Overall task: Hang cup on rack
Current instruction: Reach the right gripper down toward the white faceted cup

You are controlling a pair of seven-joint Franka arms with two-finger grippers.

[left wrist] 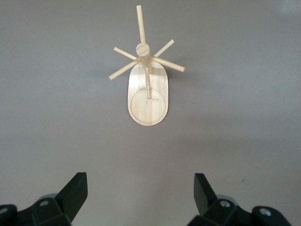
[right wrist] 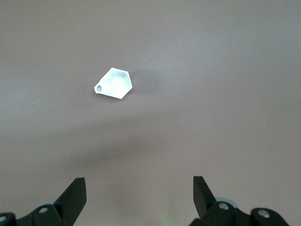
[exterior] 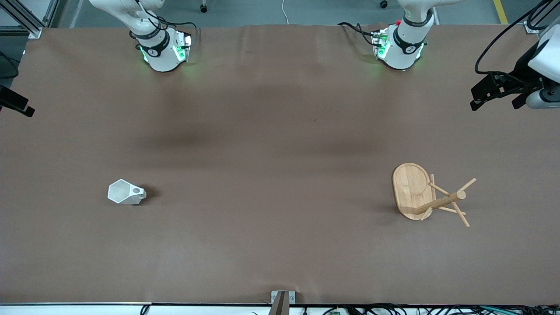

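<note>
The white faceted cup sits on the brown table toward the right arm's end, its tab handle with the round hole pointing toward the table's middle. It also shows in the right wrist view. The bamboo rack stands upright on its oval base toward the left arm's end, and shows in the left wrist view. My left gripper is open and empty, held high and well apart from the rack. My right gripper is open and empty, held high and well apart from the cup.
The brown table cover stretches between cup and rack. The two arm bases stand along the table's edge farthest from the front camera. A small metal bracket sits at the nearest edge.
</note>
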